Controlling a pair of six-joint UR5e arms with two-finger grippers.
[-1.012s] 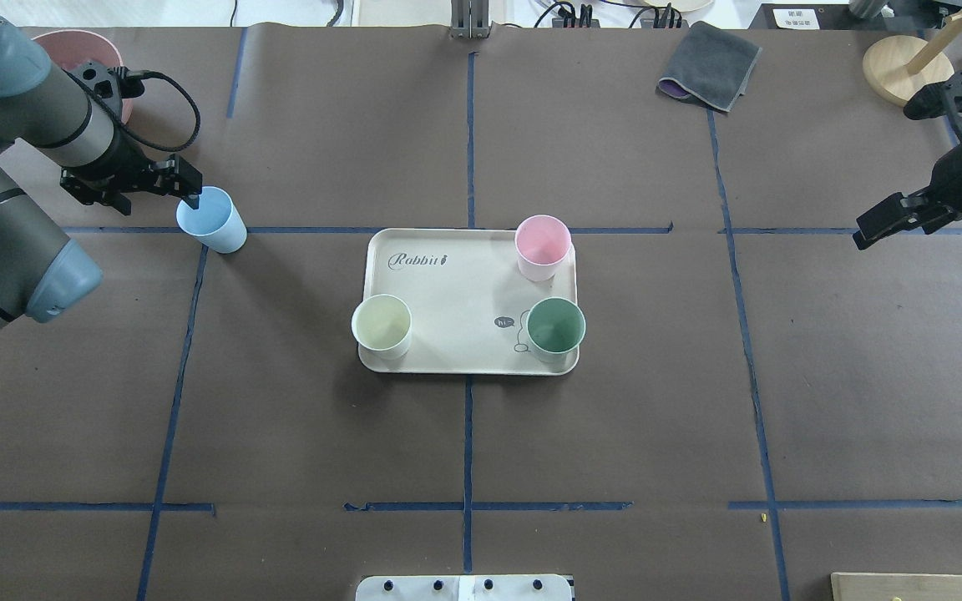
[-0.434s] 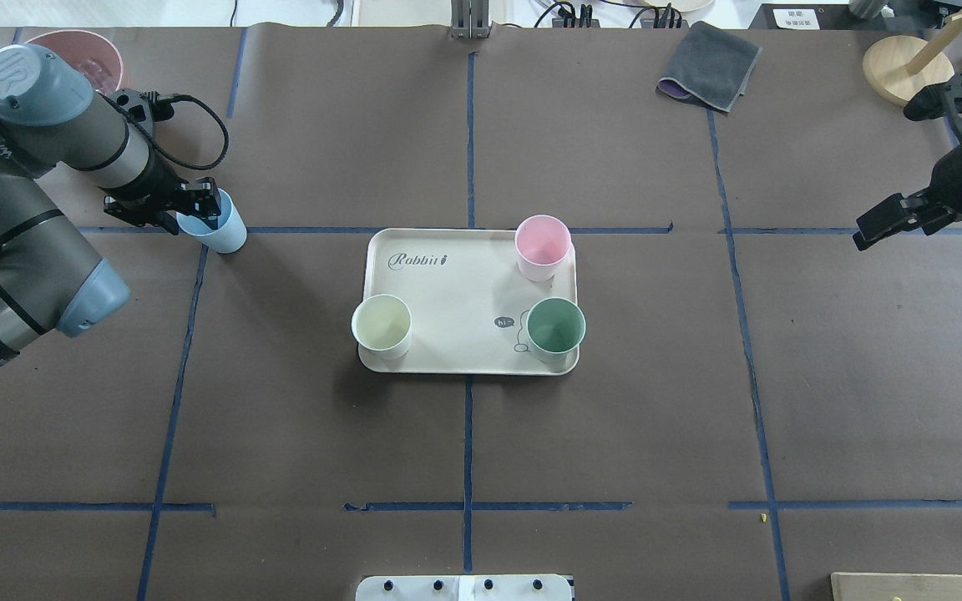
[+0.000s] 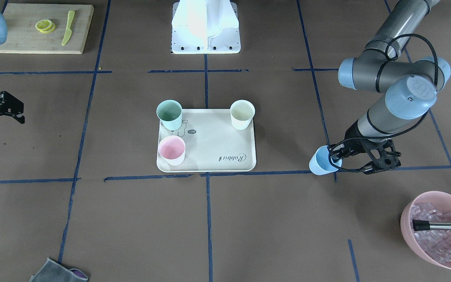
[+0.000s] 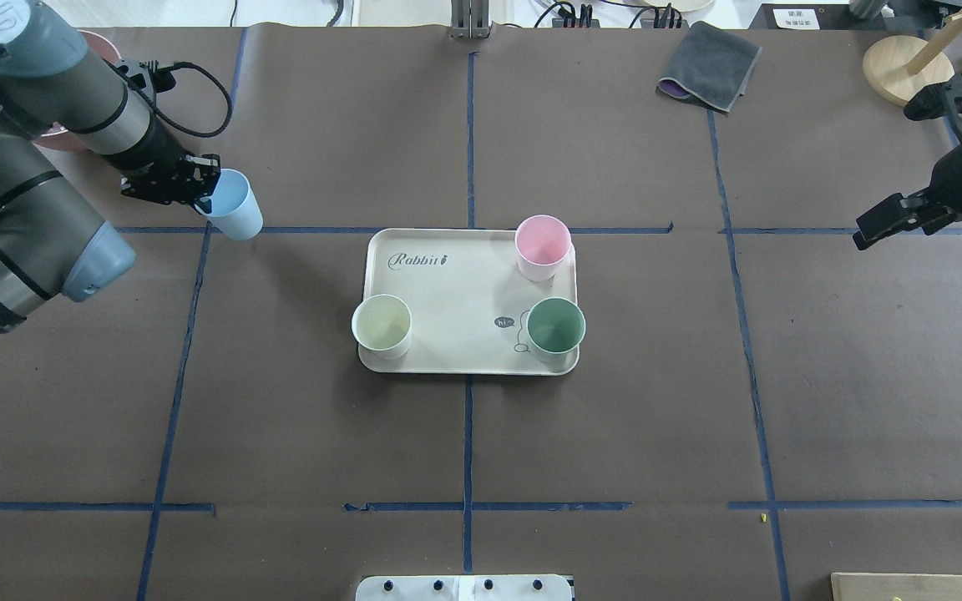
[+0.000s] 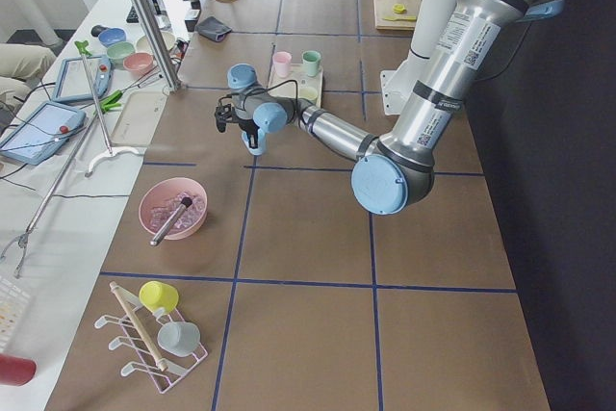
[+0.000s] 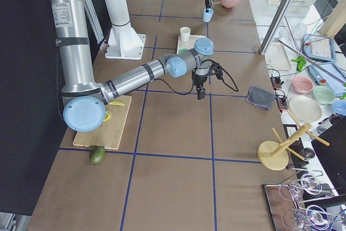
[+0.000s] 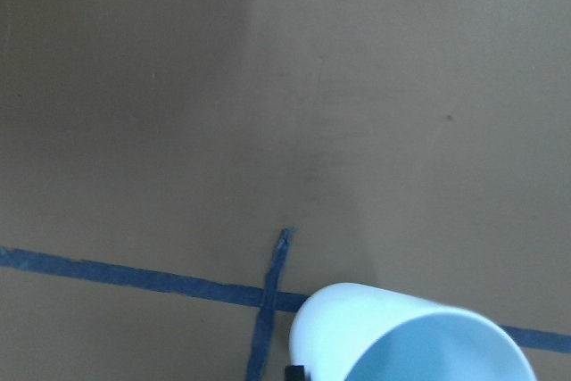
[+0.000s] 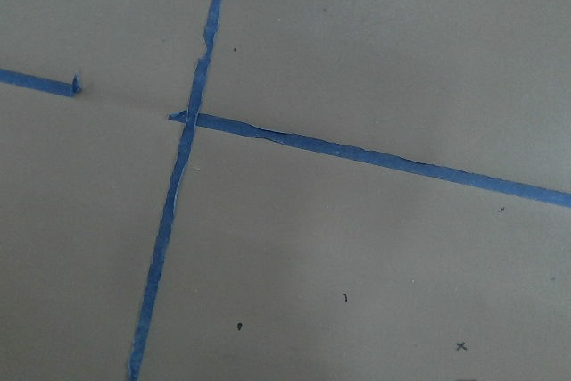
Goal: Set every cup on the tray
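My left gripper is shut on the rim of the light blue cup, which hangs tilted above the table, left of the tray. The left wrist view shows this cup over a blue tape cross. On the tray stand the pink cup, the cream-yellow cup and the green cup, all upright. My right gripper hovers open and holds nothing, far to the tray's right.
A pink bowl of ice cubes with a metal utensil stands beyond my left arm. A grey cloth and a wooden stand lie at the far right. A cutting board with a lemon slice and knife is near my base.
My left gripper has shut on the blue cup's rim, lifted it off the table and carried it slightly right, tilting it. The right arm has not moved.
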